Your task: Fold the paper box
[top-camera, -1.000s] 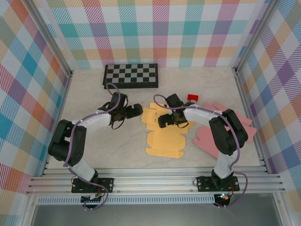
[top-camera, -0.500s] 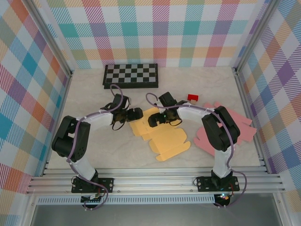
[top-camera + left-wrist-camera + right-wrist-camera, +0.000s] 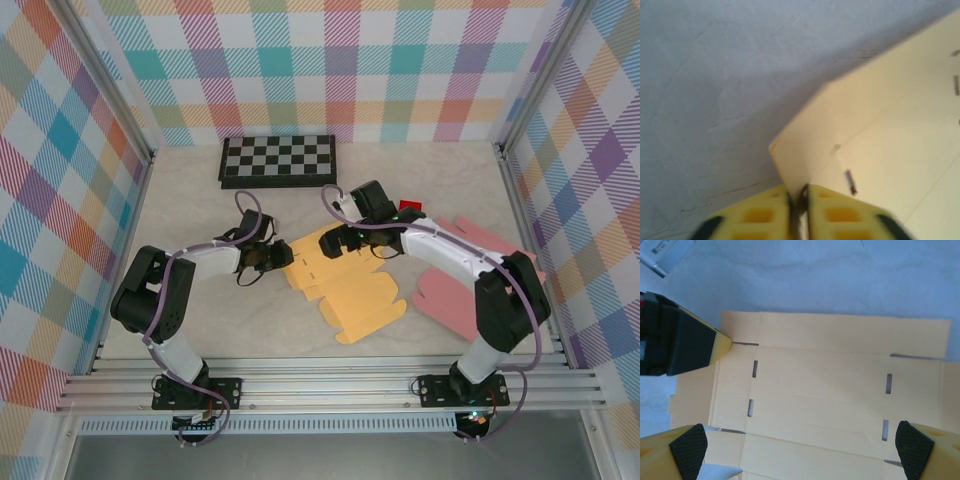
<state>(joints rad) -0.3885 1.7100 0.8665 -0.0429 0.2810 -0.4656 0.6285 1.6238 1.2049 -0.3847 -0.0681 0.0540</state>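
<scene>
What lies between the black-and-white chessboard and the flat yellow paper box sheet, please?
Bare tabletop and the right arm's purple cable loop, in the top view.

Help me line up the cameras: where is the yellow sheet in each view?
Top external: yellow sheet mid-picture, just below centre.
Left wrist: right half, pinched at bottom centre.
Right wrist: flat across the middle.
Shared landmark: left gripper pinching its edge.
</scene>
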